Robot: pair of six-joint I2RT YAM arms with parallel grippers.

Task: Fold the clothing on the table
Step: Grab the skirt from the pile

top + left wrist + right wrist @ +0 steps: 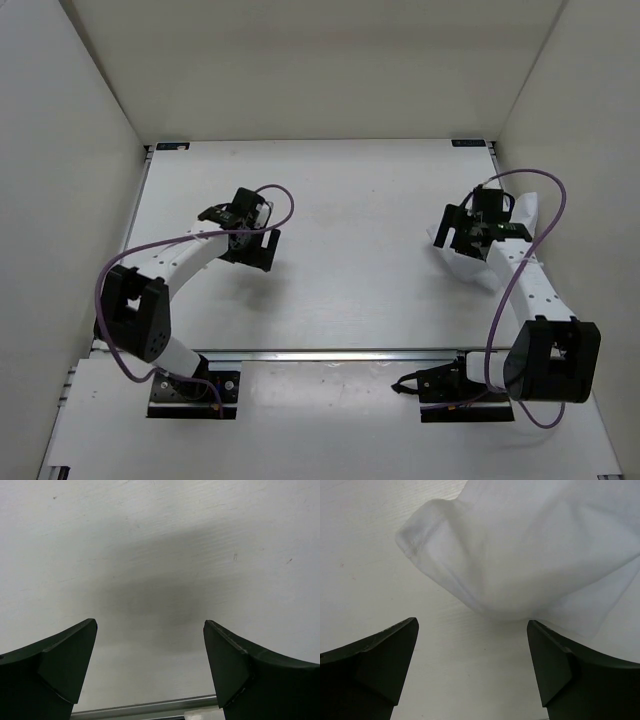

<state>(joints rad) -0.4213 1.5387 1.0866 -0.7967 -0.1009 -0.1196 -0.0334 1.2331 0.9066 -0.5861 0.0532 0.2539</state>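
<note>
Right wrist: clothing (530,555) beyond right pincer (472,624)

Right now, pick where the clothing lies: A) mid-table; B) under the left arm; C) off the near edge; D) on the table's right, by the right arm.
D: the clothing lies bunched on the table's right side, just ahead of the right arm's open jaws.

1. Clothing (457,258) lies on the table's (360,190) right side, beneath the right gripper (472,627).
2. Left gripper (150,630) hangs over the table left of centre, well apart from the clothing.
</note>
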